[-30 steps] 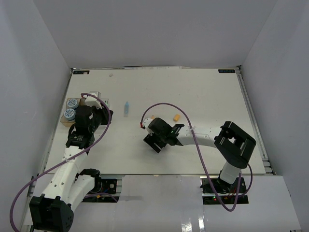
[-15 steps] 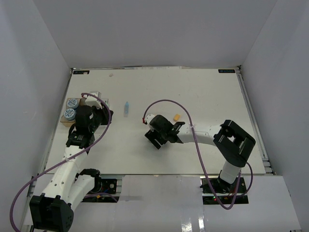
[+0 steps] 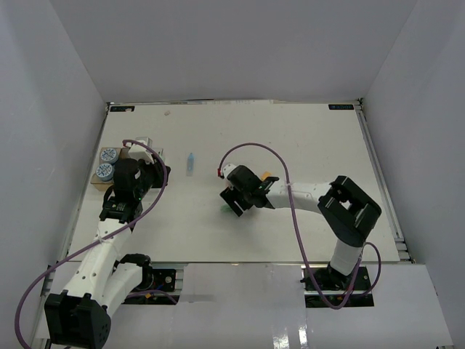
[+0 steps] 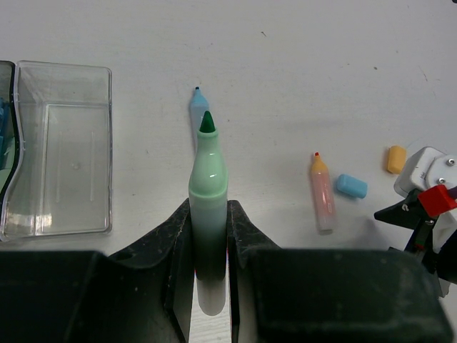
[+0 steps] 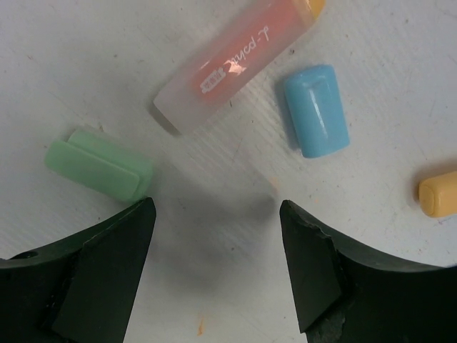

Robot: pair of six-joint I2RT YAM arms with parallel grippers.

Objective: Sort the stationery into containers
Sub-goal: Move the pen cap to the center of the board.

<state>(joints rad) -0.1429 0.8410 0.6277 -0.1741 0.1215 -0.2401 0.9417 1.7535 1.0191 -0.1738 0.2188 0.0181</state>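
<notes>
My left gripper (image 4: 208,214) is shut on a mint-green marker (image 4: 207,179), its dark tip pointing away from me. It hovers just right of a clear bin (image 4: 64,214). A blue marker (image 4: 195,107) lies on the table beyond the green tip. My right gripper (image 5: 218,236) is open low over the table, nothing between its fingers. Just ahead of it lie a green cap (image 5: 100,164), a pink-orange marker (image 5: 235,64), a blue cap (image 5: 316,111) and an orange cap (image 5: 439,193). Two blue-and-white rolls (image 3: 107,155) sit in the tan bin (image 3: 99,183) at the far left.
The bins stand in a row along the table's left edge, partly hidden under my left arm (image 3: 127,193). A purple cable (image 3: 254,149) loops above my right wrist. The blue marker (image 3: 190,163) lies between the two arms.
My right gripper has moved away from me, still open, and the green cap now shows beside it. The left arm has stayed still with the green marker.
</notes>
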